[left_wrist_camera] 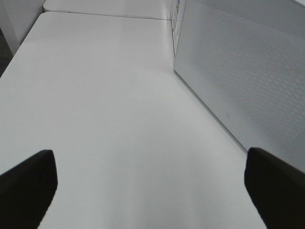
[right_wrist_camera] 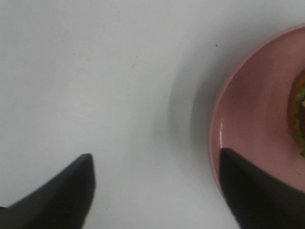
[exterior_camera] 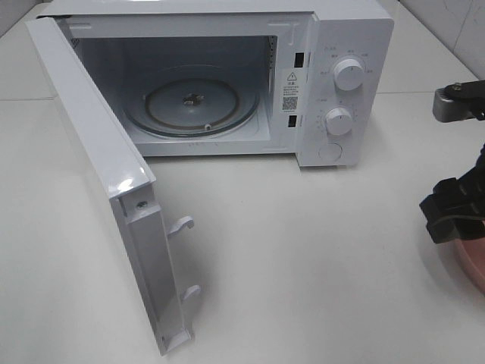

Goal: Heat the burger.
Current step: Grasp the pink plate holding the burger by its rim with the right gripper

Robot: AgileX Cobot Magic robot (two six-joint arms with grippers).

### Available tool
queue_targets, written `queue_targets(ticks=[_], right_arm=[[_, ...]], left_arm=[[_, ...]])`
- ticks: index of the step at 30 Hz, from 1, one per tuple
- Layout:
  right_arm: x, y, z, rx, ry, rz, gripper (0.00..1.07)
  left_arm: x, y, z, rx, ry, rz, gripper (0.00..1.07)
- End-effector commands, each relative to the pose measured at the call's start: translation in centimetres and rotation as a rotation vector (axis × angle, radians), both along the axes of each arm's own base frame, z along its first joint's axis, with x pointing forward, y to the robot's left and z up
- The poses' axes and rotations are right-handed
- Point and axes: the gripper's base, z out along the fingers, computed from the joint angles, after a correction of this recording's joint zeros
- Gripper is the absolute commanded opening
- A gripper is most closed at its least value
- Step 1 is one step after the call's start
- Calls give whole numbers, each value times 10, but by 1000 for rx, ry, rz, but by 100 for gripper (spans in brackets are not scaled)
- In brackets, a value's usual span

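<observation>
White table (exterior_camera: 303, 250). White microwave (exterior_camera: 356, 45) on the far side, cavity facing near. Its door (exterior_camera: 98, 167) is swung fully open, reaching toward the near left. Glass turntable (exterior_camera: 189, 106) sits inside the cavity. Pink plate (exterior_camera: 474, 265) at the table's right edge, mostly cut off in the high view. Right gripper (exterior_camera: 455, 208) low over the plate's left rim: jaws parted, nothing clamped, one finger (right_wrist_camera: 252, 195) over the rim, the other over the table. Left gripper (left_wrist_camera: 150, 155) above the table beside the door's face, jaws spread wide, holding nothing. Burger (right_wrist_camera: 299, 114) on the plate, only a sliver of lettuce and bun showing. Two dials (exterior_camera: 348, 74) on the microwave's right panel.
</observation>
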Motion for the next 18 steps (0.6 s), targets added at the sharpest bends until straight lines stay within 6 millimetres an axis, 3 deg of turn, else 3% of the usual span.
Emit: queue_targets(ticks=[1, 11, 18], right_arm=[[-1, -12, 1, -34, 19, 5, 104], [3, -28, -1, -63, 30, -41, 101], [14, -26, -22, -74, 93, -40, 99]], left_arm=[[-1, 0, 1, 4, -27, -6, 100], [-1, 0, 1, 4, -27, -6, 100], [-1, 0, 1, 4, -27, -6, 100]])
